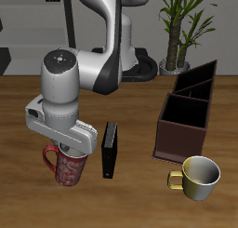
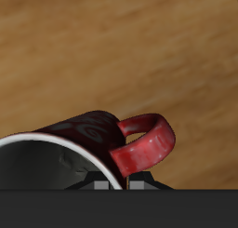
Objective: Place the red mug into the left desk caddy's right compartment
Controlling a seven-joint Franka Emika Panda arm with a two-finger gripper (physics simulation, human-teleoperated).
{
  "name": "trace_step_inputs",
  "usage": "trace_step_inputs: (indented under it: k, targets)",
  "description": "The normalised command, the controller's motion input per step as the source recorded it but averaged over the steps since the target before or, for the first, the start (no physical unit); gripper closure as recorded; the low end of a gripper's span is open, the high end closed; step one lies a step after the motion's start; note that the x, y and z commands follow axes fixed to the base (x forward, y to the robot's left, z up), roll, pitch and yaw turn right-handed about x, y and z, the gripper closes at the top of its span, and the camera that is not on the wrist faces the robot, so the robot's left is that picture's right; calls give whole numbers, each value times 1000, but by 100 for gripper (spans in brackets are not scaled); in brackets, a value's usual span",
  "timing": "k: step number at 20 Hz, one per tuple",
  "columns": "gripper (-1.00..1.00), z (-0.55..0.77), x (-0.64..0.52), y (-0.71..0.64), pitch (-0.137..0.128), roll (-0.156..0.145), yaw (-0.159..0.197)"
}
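Wooden tabletop point(image 1: 130, 199) fills the exterior view, with the red mug point(image 1: 67, 167) standing upright near the front edge. The gripper point(image 1: 72, 150) sits directly over the mug's rim, its white wrist housing covering the fingers, so I cannot tell from here whether they are apart or closed. Just beside the mug a thin black slab point(image 1: 110, 149) stands on edge. Farther along the table is the left desk caddy point(image 1: 189, 111), a dark brown open box with inner dividers, well apart from the mug; its compartments look empty from this angle. A cream-yellow mug point(image 1: 198, 178) stands near the front edge, just in front of the caddy. A potted plant point(image 1: 183, 22) shows behind the table.

From the wrist view, the red mug point(image 2: 88, 143) is very close, its pale rim and grey inside showing, its red loop handle point(image 2: 147, 146) jutting outward over the wood grain. Two small grey fingertips point(image 2: 141, 186) sit at the mug's rim by the handle; they grip it.
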Motion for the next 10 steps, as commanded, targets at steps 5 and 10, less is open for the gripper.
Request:
trace_step_inputs:
  k: [5, 10]
  targets:
    - [100, 481, -210, -128, -51, -39, 11]
    - [100, 764, -369, -102, -86, -42, 32]
